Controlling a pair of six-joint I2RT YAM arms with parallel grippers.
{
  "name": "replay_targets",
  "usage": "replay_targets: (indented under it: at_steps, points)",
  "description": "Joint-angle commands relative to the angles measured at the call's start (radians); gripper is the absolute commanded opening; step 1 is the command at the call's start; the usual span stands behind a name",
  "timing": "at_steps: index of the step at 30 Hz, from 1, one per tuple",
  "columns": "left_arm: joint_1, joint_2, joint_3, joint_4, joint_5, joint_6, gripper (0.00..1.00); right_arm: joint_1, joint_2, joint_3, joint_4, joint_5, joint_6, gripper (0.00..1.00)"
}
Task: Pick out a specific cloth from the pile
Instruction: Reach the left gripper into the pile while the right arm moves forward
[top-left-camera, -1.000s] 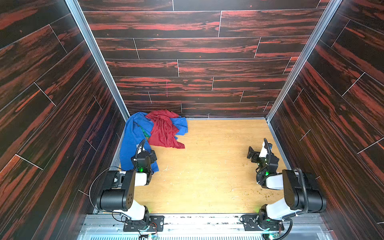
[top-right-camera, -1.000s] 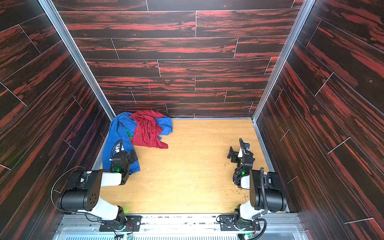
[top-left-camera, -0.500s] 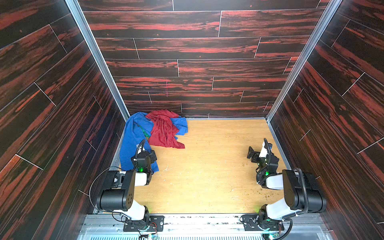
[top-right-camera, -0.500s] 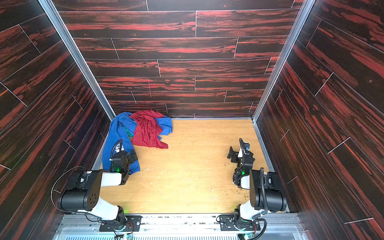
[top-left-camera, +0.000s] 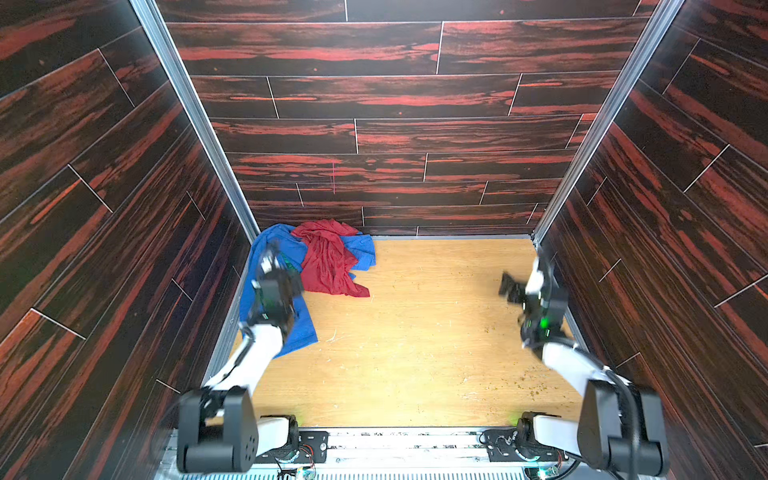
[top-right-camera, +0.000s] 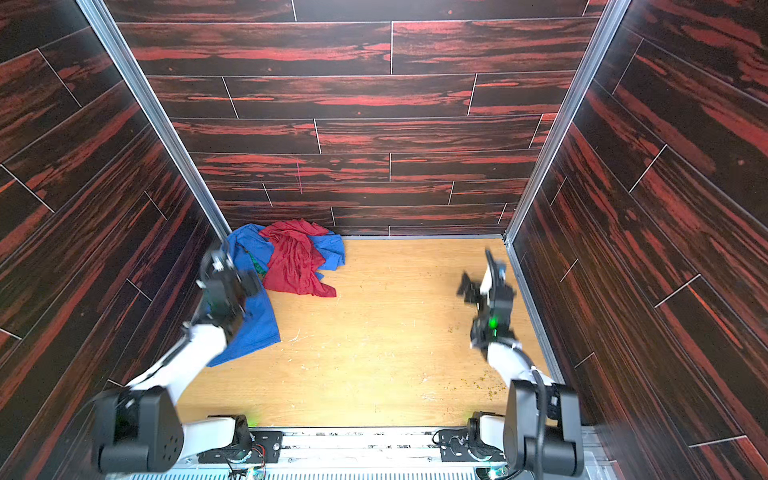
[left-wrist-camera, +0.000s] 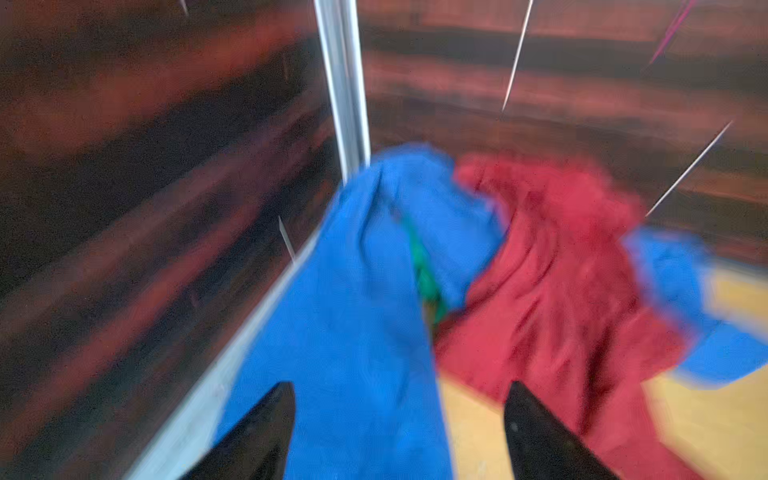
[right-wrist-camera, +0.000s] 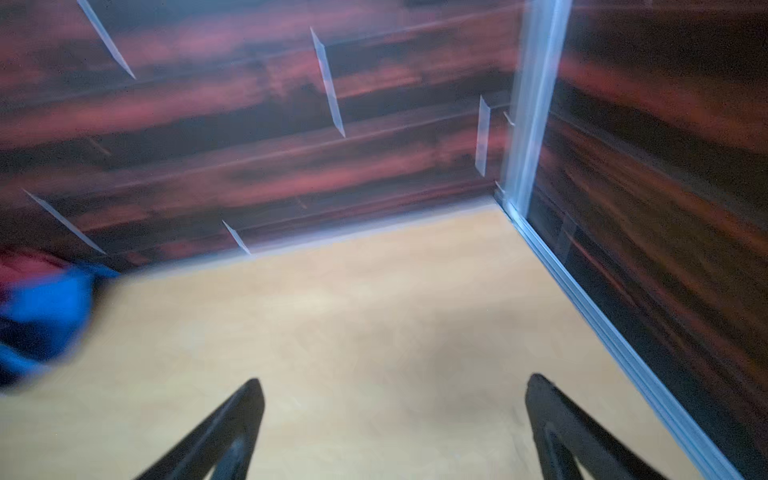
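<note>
The pile (top-left-camera: 316, 266) lies in the back left corner, with a dark red cloth (top-left-camera: 330, 266) (top-right-camera: 297, 266) on top of a large blue cloth (top-left-camera: 291, 328) (top-right-camera: 253, 328). The green cloth (left-wrist-camera: 426, 282) shows only as a thin sliver between blue folds, also seen as the green cloth (top-left-camera: 287, 262) (top-right-camera: 254, 264) in both top views. My left gripper (left-wrist-camera: 401, 386) (top-left-camera: 270, 257) (top-right-camera: 218, 262) hovers open above the blue cloth, short of the green sliver, holding nothing. My right gripper (right-wrist-camera: 395, 380) (top-left-camera: 521, 276) (top-right-camera: 478, 274) hangs open over bare wood at the right.
A light wooden floor (top-left-camera: 415, 332) is enclosed by dark red-streaked walls (top-left-camera: 395, 124) with aluminium corner posts (top-left-camera: 195, 124). The pile presses against the left wall and back wall. Small crumbs (top-left-camera: 532, 386) dot the floor at the front right.
Both arms have lifted from their low folded pose and reached forward. The left gripper now hangs over the blue cloth nearer the pile. The cloths have not moved.
</note>
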Motion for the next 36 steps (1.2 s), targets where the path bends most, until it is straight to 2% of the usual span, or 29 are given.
replay_targets:
  at_steps: [1, 3, 4, 7, 10, 13, 16, 18, 25, 31, 36]
  points:
    - [-0.003, -0.022, 0.094, -0.418, 0.015, 0.005, 0.77, 0.084, -0.023, 0.151, -0.372, -0.098, 0.044, 0.99]
    - [-0.003, -0.026, 0.102, -0.42, -0.023, 0.001, 0.74, 0.152, -0.017, 0.229, -0.446, -0.174, 0.038, 0.99]
    - [-0.003, -0.025, 0.106, -0.417, -0.019, 0.036, 0.7, 0.198, -0.009, 0.274, -0.487, -0.21, 0.035, 0.99]
    - [-0.002, 0.007, 0.115, -0.39, 0.032, 0.153, 0.51, 0.33, 0.02, 0.374, -0.571, -0.211, 0.032, 0.99]
    - [0.016, 0.113, 0.22, -0.466, -0.038, 0.11, 0.44, 0.434, 0.061, 0.439, -0.609, -0.211, 0.068, 0.99]
    - [0.076, 0.249, 0.351, -0.567, 0.068, 0.04, 0.38, 0.504, 0.089, 0.448, -0.586, -0.249, 0.106, 0.98]
    - [0.098, 0.361, 0.459, -0.59, 0.173, 0.03, 0.33, 0.56, 0.108, 0.434, -0.547, -0.271, 0.123, 0.98]
    - [0.101, 0.431, 0.526, -0.595, 0.206, 0.006, 0.3, 0.582, 0.12, 0.436, -0.544, -0.289, 0.128, 0.99]
    - [0.135, 0.683, 0.749, -0.633, 0.28, -0.224, 0.18, 0.598, 0.123, 0.426, -0.566, -0.284, 0.097, 0.98]
    - [0.137, 0.793, 0.814, -0.608, 0.267, -0.354, 0.11, 0.597, 0.126, 0.434, -0.614, -0.255, 0.042, 0.99]
    - [0.139, 0.864, 0.843, -0.556, 0.287, -0.397, 0.1, 0.597, 0.134, 0.435, -0.629, -0.239, 0.013, 0.99]
